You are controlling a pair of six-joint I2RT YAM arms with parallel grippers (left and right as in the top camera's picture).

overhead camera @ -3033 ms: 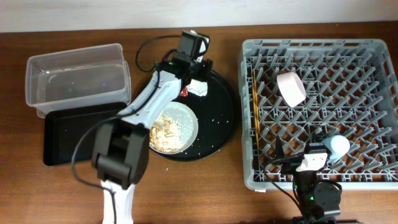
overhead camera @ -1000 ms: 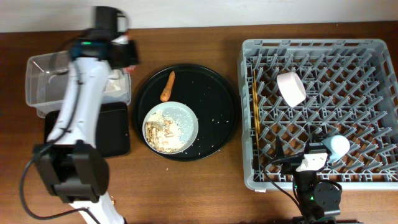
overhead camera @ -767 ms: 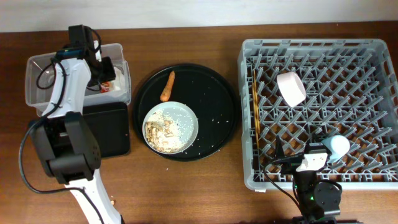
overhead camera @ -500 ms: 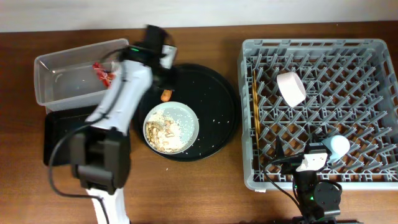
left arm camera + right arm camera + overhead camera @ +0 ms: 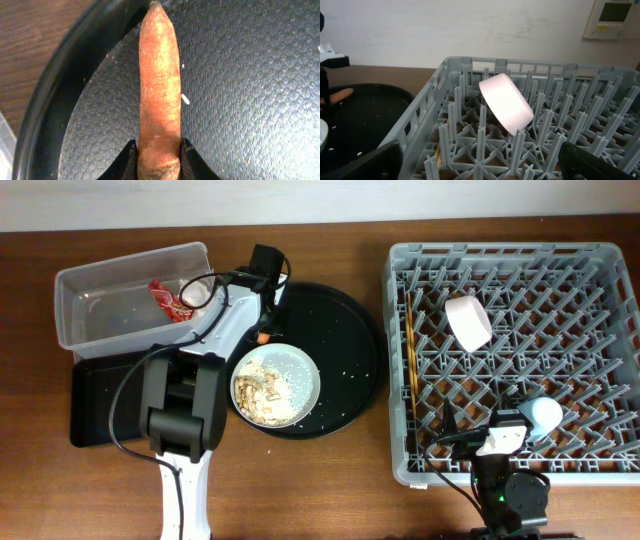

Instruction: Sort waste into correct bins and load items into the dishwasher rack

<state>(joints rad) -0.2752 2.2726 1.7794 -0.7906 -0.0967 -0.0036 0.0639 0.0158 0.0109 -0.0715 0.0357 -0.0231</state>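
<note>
The carrot piece (image 5: 160, 85) lies flat on the round black tray (image 5: 345, 350), in its far left part, just inside the rim and just beyond the plate (image 5: 305, 365) with the scraps. In the left wrist view its long axis runs straight away from the fingers: the thick end sits between them and the thin tip points toward the tray rim. The left gripper (image 5: 159, 167) has its two fingers drawn in on this thick end, one at each side. Both seem to touch the skin, so I judge that it has hold of the carrot piece, which appears to rest on the tray, not yet raised. The grip goes across the axis and at one end only, so the long free part may swing down during a lift. Both bins are to the left of this hand: the clear tub (image 5: 130, 262), with the red wrapper (image 5: 168, 298) inside, at the far side, and the shallow black tray (image 5: 100, 405) on the near side of it. The right gripper (image 5: 480, 165) is well apart, at the near edge of the dishwasher rack (image 5: 396, 380), with its fingers spread wide and holding nothing.
</note>
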